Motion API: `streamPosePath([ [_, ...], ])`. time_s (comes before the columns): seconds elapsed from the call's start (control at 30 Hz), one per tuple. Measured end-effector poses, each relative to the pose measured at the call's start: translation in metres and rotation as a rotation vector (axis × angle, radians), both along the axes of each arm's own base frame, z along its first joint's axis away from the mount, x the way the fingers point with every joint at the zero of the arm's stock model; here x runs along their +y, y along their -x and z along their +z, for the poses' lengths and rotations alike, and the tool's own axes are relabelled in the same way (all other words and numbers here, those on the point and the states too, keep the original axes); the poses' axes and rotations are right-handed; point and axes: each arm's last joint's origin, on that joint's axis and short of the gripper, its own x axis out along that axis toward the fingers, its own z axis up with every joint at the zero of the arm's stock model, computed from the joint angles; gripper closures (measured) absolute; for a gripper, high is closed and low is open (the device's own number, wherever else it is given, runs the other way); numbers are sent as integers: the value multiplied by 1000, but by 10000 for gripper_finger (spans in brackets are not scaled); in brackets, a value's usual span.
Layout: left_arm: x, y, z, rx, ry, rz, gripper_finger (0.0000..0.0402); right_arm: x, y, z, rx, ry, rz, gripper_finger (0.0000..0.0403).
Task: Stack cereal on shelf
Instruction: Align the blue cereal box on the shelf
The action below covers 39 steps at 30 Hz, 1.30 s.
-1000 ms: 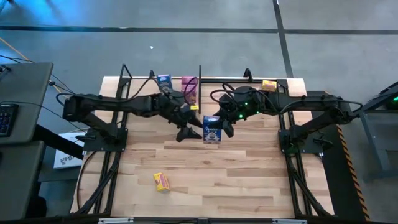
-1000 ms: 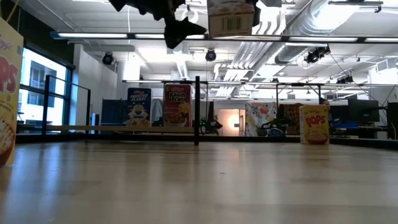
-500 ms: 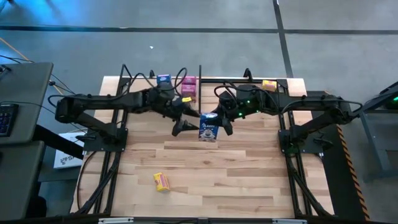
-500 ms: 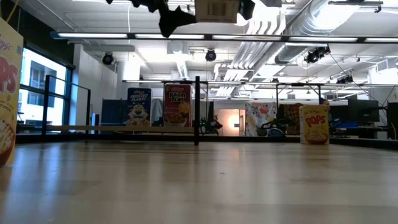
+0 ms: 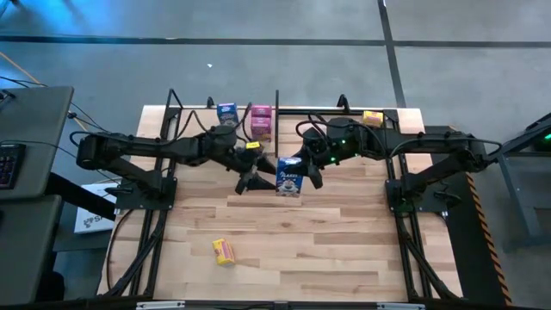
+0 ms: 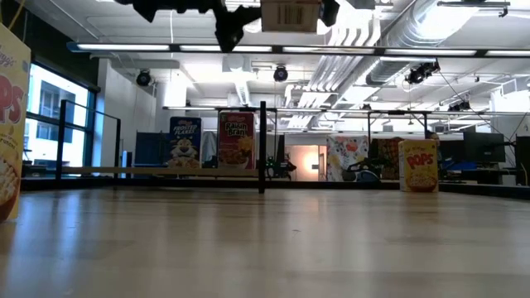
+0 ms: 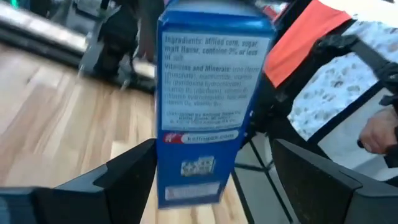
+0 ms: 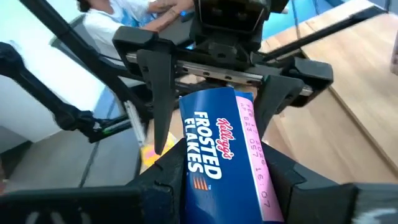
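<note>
Five cereal boxes are being shown from above: two blue, one magenta, two yellow. One blue box (image 5: 291, 176) is being held aloft over the middle of the striped plank table (image 5: 344, 241), clamped between the closed fingers of the right gripper (image 5: 303, 171). The left gripper (image 5: 251, 179) is being kept just beside it, its fingers spread wide on either side of the carton's printed face without touching. On the pale shelf (image 5: 310, 116) a blue box (image 5: 227, 112) and a magenta box (image 5: 260, 119) are standing, and a yellow box (image 5: 372, 118) is standing on the table at the back right. Another yellow box (image 5: 223, 251) is standing upright on the table.
</note>
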Motion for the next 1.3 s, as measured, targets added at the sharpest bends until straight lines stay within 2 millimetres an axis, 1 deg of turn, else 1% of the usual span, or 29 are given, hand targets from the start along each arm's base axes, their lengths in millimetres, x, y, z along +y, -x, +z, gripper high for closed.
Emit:
streamPosePath([
  [0.07,-1,-1,2,-24,-9,23,96,0,0,1,-11,0,6,284],
  [0.13,-2,-5,-2,-11,-29,81,96,0,-1,1,-12,6,-5,284],
  [0.37,-8,-19,-14,-15,0,86,96,-1,-2,4,-43,18,-35,284],
  [0.53,1,-19,-13,-16,10,141,102,-2,-2,4,-42,21,-40,284],
  [0.63,7,-18,-13,-16,10,160,124,-1,-2,4,-44,36,-35,284],
  [0.87,12,-18,-13,-21,9,172,206,-2,-1,2,-25,55,-41,284],
  [1.0,12,-18,-13,-21,9,171,230,-2,-1,2,-26,47,-26,283],
  [1.07,12,-18,-13,-19,9,172,233,-4,-1,2,-24,40,-33,277],
  [1.17,13,-18,-13,-16,0,180,233,-9,1,2,-13,0,-63,253],
  [1.3,17,-16,-19,45,-17,174,233,-18,17,13,-25,-3,-90,204],
])
